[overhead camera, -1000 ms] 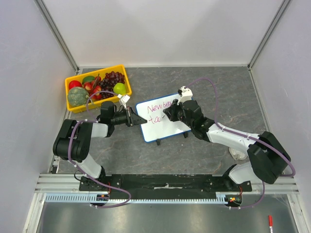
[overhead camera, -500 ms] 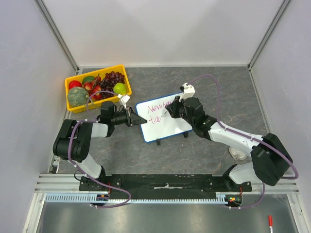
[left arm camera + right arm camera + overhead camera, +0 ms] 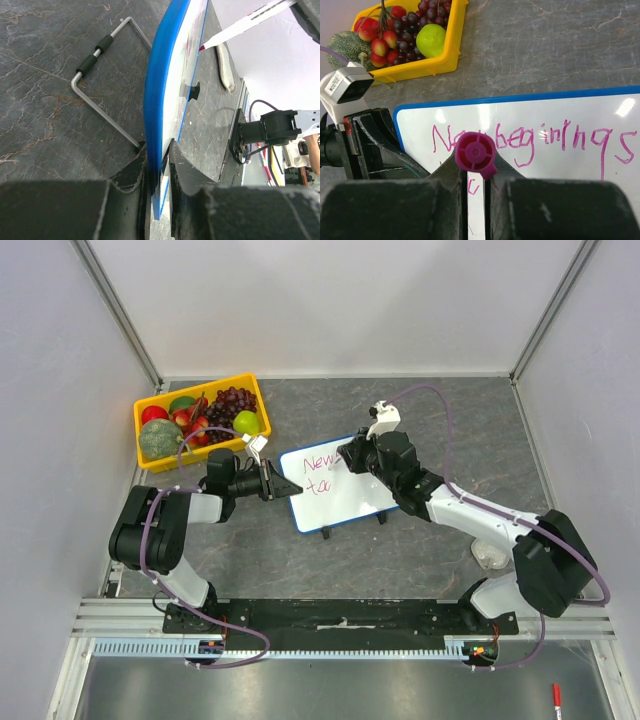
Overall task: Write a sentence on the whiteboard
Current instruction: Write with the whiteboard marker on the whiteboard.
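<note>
Top external view is showing you the whiteboard (image 3: 345,502) propped on its wire stand (image 3: 100,85) in the middle of the table (image 3: 450,430) between the arms, near the yellow tray (image 3: 195,388). It is looking light, thin and stiff with a slick face, so you are best holding it by the blue frame, where the left gripper (image 3: 159,150) is clamping its edge while the right gripper (image 3: 476,175) is pinching the marker (image 3: 476,152). The right gripper is blocking the lower line of the sentence (image 3: 560,137) in its wrist view, and you are not getting a clear read on whether the marker tip is touching the board.
</note>
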Robot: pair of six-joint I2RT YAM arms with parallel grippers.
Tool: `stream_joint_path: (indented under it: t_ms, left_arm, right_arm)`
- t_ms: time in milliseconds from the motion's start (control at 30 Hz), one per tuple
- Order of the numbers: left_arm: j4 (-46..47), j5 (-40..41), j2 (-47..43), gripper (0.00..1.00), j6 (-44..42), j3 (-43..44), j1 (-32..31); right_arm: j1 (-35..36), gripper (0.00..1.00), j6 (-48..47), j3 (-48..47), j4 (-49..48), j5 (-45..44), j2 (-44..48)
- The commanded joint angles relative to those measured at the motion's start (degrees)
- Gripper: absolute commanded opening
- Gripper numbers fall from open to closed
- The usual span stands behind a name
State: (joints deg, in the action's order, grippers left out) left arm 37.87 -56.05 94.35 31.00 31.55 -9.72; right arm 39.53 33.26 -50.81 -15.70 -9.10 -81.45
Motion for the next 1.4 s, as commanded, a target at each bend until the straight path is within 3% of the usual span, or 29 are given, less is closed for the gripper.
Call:
stream_joint_path:
  t_ms: [0, 1367]
  left_arm:
    - [-1.92, 2.53, -0.74, 0.02, -4.11, 0.35, -0.13]
    - [-2.18, 2.61, -0.74, 0.02, -4.29, 0.35, -0.13]
  right_arm:
    - [-0.15, 0.0, -0.03, -2.19, -1.52, 0.05, -1.78]
    - [-0.24, 0.0, 0.41, 7.83, -1.17, 2.16, 1.03]
